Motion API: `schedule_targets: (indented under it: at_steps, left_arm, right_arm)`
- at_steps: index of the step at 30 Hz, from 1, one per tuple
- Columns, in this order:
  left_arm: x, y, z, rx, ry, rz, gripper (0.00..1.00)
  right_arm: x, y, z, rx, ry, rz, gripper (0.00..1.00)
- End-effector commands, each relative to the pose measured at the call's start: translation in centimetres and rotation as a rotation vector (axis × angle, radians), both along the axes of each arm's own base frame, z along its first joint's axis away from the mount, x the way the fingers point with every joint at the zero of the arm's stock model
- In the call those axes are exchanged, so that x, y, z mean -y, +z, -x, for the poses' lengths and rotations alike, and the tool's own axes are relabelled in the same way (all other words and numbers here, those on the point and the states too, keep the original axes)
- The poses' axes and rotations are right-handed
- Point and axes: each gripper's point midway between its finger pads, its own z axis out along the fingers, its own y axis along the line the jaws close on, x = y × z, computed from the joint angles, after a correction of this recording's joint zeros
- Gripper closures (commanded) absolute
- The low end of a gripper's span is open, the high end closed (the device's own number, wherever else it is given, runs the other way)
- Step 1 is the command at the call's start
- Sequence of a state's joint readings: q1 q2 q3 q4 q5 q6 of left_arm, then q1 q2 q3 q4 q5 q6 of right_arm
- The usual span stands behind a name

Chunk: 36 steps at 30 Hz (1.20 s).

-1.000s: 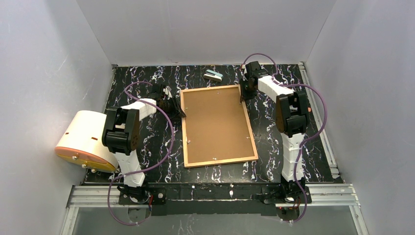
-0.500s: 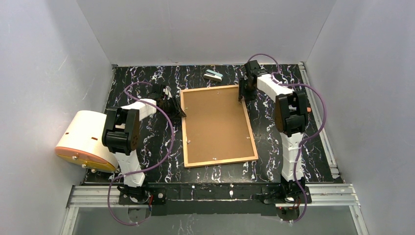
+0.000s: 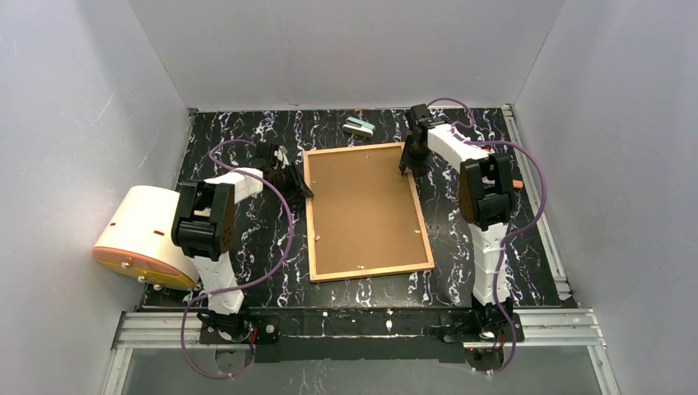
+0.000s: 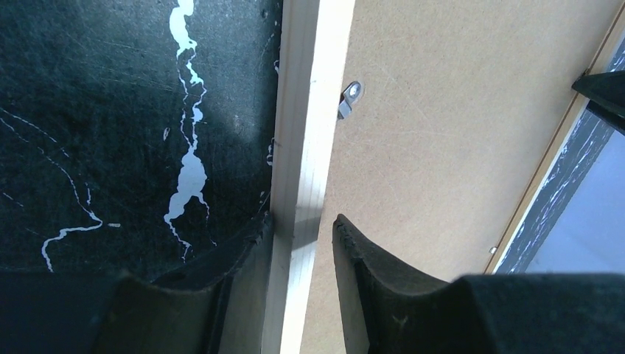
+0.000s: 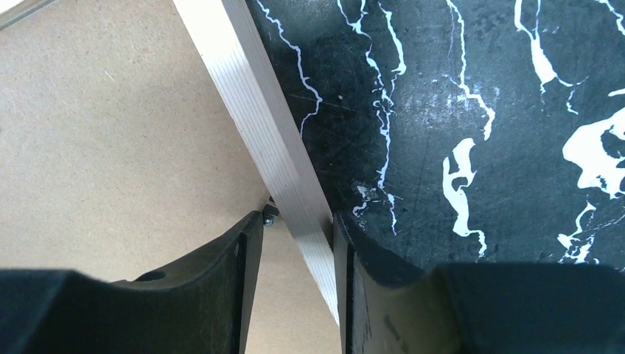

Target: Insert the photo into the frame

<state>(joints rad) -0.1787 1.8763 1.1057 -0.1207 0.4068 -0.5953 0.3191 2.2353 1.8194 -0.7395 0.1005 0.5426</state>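
The frame (image 3: 370, 272) lies face down in the middle of the table (image 3: 449, 247), with its brown backing board (image 3: 366, 210) facing up. The photo is hidden from every view. The left claw (image 4: 302, 221) pinches the frame's 9 o'clock rail. The right claw (image 5: 298, 217) loosely straddles the far end of the 3 o'clock rail, with a gap showing. At 12 o'clock sits a teal-and-white thing (image 3: 359, 127), too small to identify.

tbl (image 3: 222, 136): blk marble | frame (image 3: 309, 216) face-down ctr | teal obj (image 3: 359, 127) far edge

- Left arm (image 3: 216, 216): white shells, chunky black joint blocks.
- Right arm (image 3: 486, 193): same white and black, orange thing on the table beside it.
- Purple cables (image 3: 286, 234) loop along both.
- Fingers (image 4: 372, 287): matte black, ridged.
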Motion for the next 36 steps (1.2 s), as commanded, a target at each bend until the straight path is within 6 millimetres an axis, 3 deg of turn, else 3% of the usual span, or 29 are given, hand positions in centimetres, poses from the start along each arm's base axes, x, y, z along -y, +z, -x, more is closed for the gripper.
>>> schedule_targets:
  at_steps: [1,4,7,13,18,22,26,29,33,36]
  left_arm:
    - [0.1,0.0,0.3,-0.009,-0.005,0.014,0.66]
    - [0.1,-0.1,0.4,-0.014,-0.005,0.016,0.67]
    - [0.1,-0.1,0.5,-0.014,-0.005,0.015,0.67]
    - [-0.1,0.5,0.4,0.002,-0.005,0.003,0.66]
    - [-0.3,1.3,-0.3,0.026,-0.011,-0.020,0.63]
    - [-0.4,1.3,-0.3,0.022,-0.016,-0.023,0.64]
    - [-0.4,0.9,0.2,0.001,-0.022,-0.023,0.67]
    - [-0.4,0.6,0.6,-0.014,-0.030,-0.025,0.68]
    - [-0.4,0.2,0.9,-0.036,-0.041,-0.028,0.69]
    - [-0.4,0.2,1.0,-0.039,-0.048,-0.032,0.70]
  right_arm:
    - [0.9,-1.8,1.6,-0.095,-0.034,0.071,0.56]
    - [0.7,-1.2,1.2,-0.074,-0.044,0.061,0.65]
    - [0.4,-0.7,0.9,-0.055,-0.054,0.039,0.67]
    - [-1.2,2.0,-1.1,0.056,-0.036,-0.048,0.44]
    - [-2.6,5.5,-3.7,0.202,0.036,-0.111,0.42]
    - [-4.9,7.8,-4.9,0.294,0.110,-0.225,0.43]
    - [-7.3,7.9,-5.3,0.305,0.157,-0.316,0.48]
    - [-7.6,7.4,-5.6,0.306,0.135,-0.302,0.48]
    - [-6.3,6.3,-5.9,0.307,0.067,-0.223,0.39]
    - [-7.9,6.4,-5.9,0.316,0.127,-0.301,0.42]
